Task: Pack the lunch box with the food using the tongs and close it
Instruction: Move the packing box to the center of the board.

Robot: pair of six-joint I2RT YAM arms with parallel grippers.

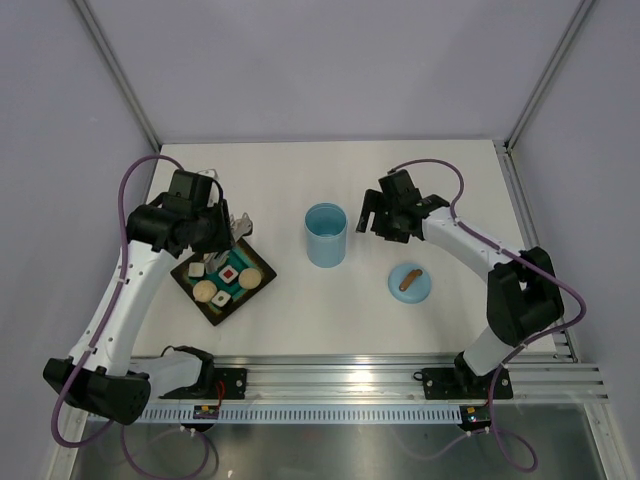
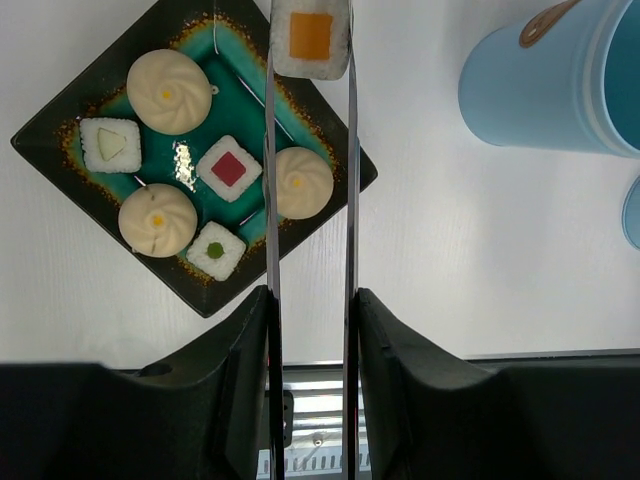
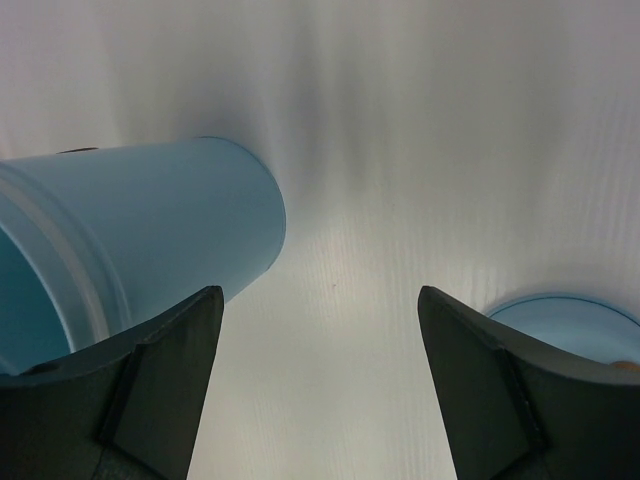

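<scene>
The left end effector (image 2: 312,310) grips the tongs (image 2: 270,200), their tips pinching an orange-centred white piece (image 2: 310,38) over the edge of the tray (image 2: 40,140); next it likely needs carrying to the open lunch box (image 2: 530,90), near the wide-open, empty right end effector (image 3: 318,300).

White table (image 1: 300,185) enclosed by pale lilac walls (image 1: 330,60), evenly lit.

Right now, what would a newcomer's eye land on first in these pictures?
The left gripper squeezes silver tongs that pinch a white square with an orange centre at the edge of the dark tray. Six more pieces lie on that tray; the open blue lunch box stands mid-table, its lid lying to its right.
</scene>
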